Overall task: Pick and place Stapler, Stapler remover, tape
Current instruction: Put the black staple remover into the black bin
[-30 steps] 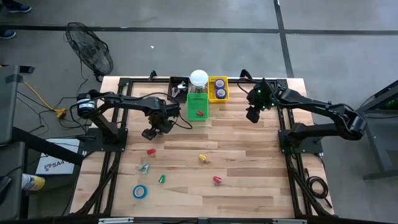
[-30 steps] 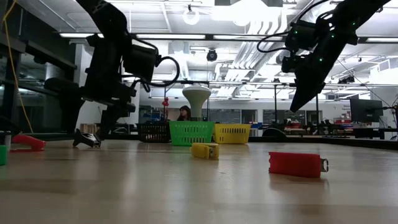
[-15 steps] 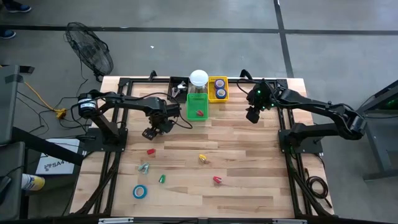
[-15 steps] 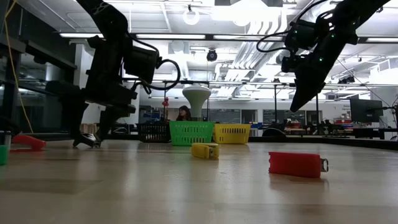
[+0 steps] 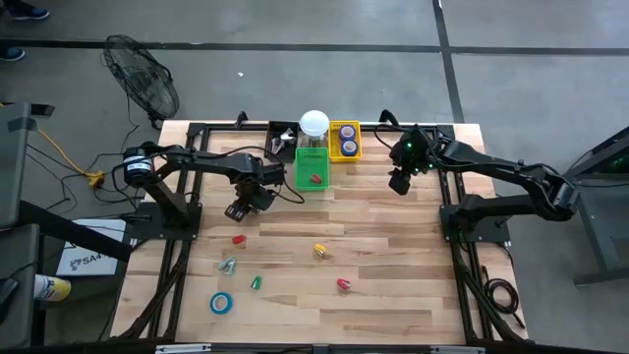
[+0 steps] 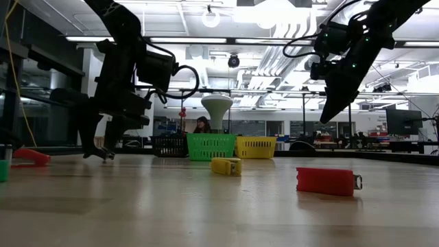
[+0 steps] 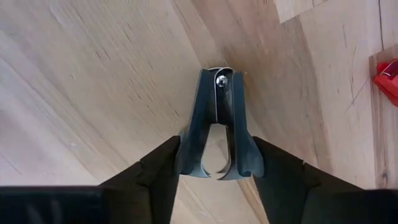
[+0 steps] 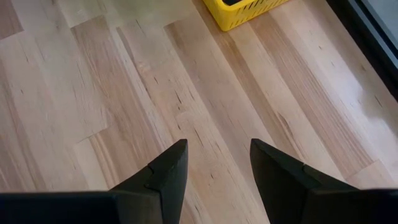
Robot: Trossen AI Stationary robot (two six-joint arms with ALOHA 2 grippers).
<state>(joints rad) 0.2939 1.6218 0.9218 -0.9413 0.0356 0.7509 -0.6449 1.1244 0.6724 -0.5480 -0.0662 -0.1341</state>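
Note:
A black staple remover [image 7: 217,118] lies on the wood at the table's left middle, and my left gripper [image 5: 236,209] [image 6: 98,149] [image 7: 216,155] is shut on it. My right gripper [image 5: 398,185] [image 8: 214,165] hangs open above the far right of the table, near the yellow basket [image 5: 344,141], which holds two tape rolls. A blue tape roll [image 5: 221,302] lies flat near the near-left edge. A red stapler [image 5: 238,239], a yellow one [image 5: 320,250] [image 6: 226,165] and another red one [image 5: 343,284] [image 6: 328,180] lie on the table. My left gripper pinches the staple remover by its two side wings [image 7: 193,140] between the fingers, one on each side. It comes from above, pointing down, with the remover's hinged end [image 7: 219,78] sticking out past the fingertips. Whether the remover is lifted off the wood I cannot tell.
A black basket [image 5: 283,143], a green basket [image 5: 313,167] with a red item inside, and a white round-topped jar [image 5: 314,123] stand along the far edge. Small green pieces [image 5: 228,264] [image 5: 256,282] lie on the near left. Bare wood lies between the arms.
My left gripper has closed on the black staple remover. The right arm has stayed still.

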